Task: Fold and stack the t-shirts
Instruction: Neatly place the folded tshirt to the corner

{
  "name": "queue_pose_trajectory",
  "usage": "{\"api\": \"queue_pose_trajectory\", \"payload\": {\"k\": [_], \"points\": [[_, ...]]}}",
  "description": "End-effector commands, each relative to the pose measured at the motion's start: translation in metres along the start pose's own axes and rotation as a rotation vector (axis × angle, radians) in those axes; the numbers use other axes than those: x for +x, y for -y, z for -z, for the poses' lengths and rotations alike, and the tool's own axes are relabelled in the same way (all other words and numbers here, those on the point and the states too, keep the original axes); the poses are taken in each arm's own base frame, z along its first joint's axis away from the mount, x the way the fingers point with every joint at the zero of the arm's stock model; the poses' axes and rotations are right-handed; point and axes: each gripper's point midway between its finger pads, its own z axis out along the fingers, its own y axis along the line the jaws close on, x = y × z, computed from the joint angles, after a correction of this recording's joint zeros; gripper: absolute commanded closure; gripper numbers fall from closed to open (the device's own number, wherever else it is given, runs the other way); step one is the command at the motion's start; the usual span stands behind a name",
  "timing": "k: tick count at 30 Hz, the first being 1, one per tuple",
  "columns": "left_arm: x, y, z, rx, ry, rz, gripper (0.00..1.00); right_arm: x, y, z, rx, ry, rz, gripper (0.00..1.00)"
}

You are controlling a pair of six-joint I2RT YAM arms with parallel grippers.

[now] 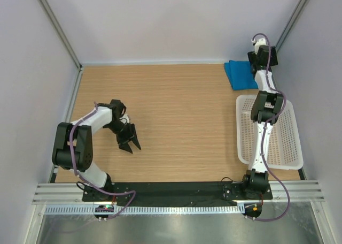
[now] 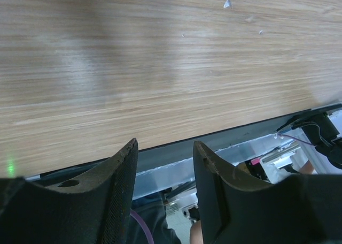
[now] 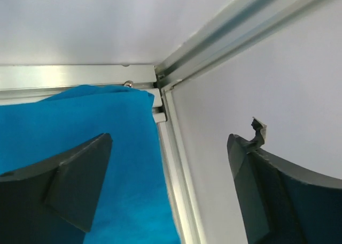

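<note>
A folded bright blue t-shirt [image 1: 240, 74] lies at the far right corner of the wooden table; in the right wrist view it [image 3: 80, 164] fills the lower left, against the aluminium frame. My right gripper [image 1: 262, 46] hangs over that corner above the shirt's right edge, its jaws wide open and empty [image 3: 170, 142]. My left gripper [image 1: 130, 144] hovers low over the bare wood at the left, tips toward the near edge, jaws open and empty [image 2: 164, 150].
A white plastic lattice basket [image 1: 288, 142] stands at the right side, under the right arm's links. White walls with aluminium posts [image 3: 176, 164] close the table at the back and sides. A black strip [image 1: 176, 189] runs along the near edge.
</note>
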Motion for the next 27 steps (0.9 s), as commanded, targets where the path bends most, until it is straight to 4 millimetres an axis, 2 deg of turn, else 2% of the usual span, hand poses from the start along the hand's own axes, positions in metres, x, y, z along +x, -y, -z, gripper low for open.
{"api": "queue_pose_trajectory", "payload": {"k": [1, 3, 4, 5, 6, 7, 8, 9, 10, 11, 12, 13, 14, 15, 16, 17, 18, 19, 20, 21, 22, 23, 24, 26, 27], "points": [[0.0, 0.01, 0.011, 0.054, 0.053, -0.013, 0.53, -0.086, 0.036, 0.043, 0.074, 0.116, -0.106, 0.0], [-0.003, 0.015, 0.016, 0.072, 0.08, -0.022, 0.53, -0.115, 0.031, 0.071, 0.028, 0.127, -0.117, 0.0], [-0.006, 0.019, 0.02, 0.091, 0.11, -0.026, 0.53, -0.125, 0.006, 0.087, -0.028, 0.129, -0.142, 0.0], [-0.008, 0.023, 0.023, 0.108, 0.128, -0.031, 0.53, -0.148, 0.01, 0.112, -0.052, 0.149, -0.163, 0.0], [-0.011, 0.029, 0.028, 0.132, 0.164, -0.032, 0.52, -0.15, -0.022, 0.133, -0.116, 0.114, -0.199, 0.0], [-0.009, 0.032, 0.032, 0.147, 0.174, -0.03, 0.52, -0.157, -0.015, 0.142, -0.118, 0.126, -0.204, 0.0], [-0.012, 0.037, 0.036, 0.169, 0.203, -0.038, 0.52, -0.166, -0.049, 0.167, -0.203, 0.107, -0.249, 0.0], [-0.012, 0.04, 0.04, 0.185, 0.218, -0.038, 0.52, -0.191, -0.048, 0.198, -0.241, 0.144, -0.298, 0.0], [-0.011, 0.045, 0.048, 0.211, 0.254, -0.042, 0.51, -0.176, -0.074, 0.213, -0.315, 0.092, -0.301, 0.0], [-0.012, 0.047, 0.051, 0.224, 0.275, -0.047, 0.5, -0.185, -0.104, 0.243, -0.391, 0.09, -0.329, 0.0], [-0.012, 0.05, 0.055, 0.238, 0.298, -0.055, 0.49, -0.196, -0.108, 0.27, -0.428, 0.105, -0.34, 0.0], [-0.011, 0.05, 0.057, 0.246, 0.31, -0.055, 0.48, -0.175, -0.131, 0.286, -0.474, 0.052, -0.321, 0.0], [-0.01, 0.054, 0.063, 0.265, 0.338, -0.063, 0.48, -0.171, -0.152, 0.309, -0.545, 0.041, -0.3, 0.0], [-0.011, 0.056, 0.066, 0.281, 0.357, -0.066, 0.47, -0.183, -0.166, 0.35, -0.608, 0.074, -0.289, 0.0], [-0.009, 0.056, 0.065, 0.288, 0.362, -0.064, 0.47, -0.152, -0.189, 0.365, -0.637, 0.023, -0.244, 0.0], [-0.008, 0.059, 0.069, 0.307, 0.378, -0.062, 0.46, -0.144, -0.201, 0.383, -0.672, 0.011, -0.253, 0.0], [-0.008, 0.061, 0.071, 0.324, 0.39, -0.065, 0.46, -0.141, -0.218, 0.413, -0.723, 0.004, -0.28, 0.0], [-0.006, 0.063, 0.072, 0.338, 0.394, -0.067, 0.46, -0.123, -0.22, 0.431, -0.744, -0.016, -0.3, 0.0], [-0.003, 0.062, 0.072, 0.348, 0.4, -0.06, 0.46, -0.119, -0.223, 0.448, -0.792, -0.024, -0.337, 0.0], [-0.002, 0.063, 0.074, 0.36, 0.414, -0.065, 0.45, -0.093, -0.234, 0.463, -0.82, -0.104, -0.404, 0.0], [0.0, 0.063, 0.074, 0.37, 0.421, -0.066, 0.45, -0.103, -0.219, 0.48, -0.833, -0.074, -0.49, 0.0], [0.003, 0.06, 0.07, 0.373, 0.418, -0.061, 0.44, -0.096, -0.218, 0.487, -0.844, -0.109, -0.562, 0.0], [0.006, 0.062, 0.073, 0.398, 0.437, -0.055, 0.44, -0.068, -0.227, 0.501, -0.89, -0.201, -0.61, 0.0], [0.008, 0.067, 0.075, 0.449, 0.456, -0.066, 0.44, -0.06, -0.218, 0.53, -0.981, -0.213, -0.662, 0.0], [0.014, 0.064, 0.07, 0.467, 0.451, -0.036, 0.44, -0.027, -0.226, 0.545, -1.047, -0.286, -0.642, 0.0]]}}
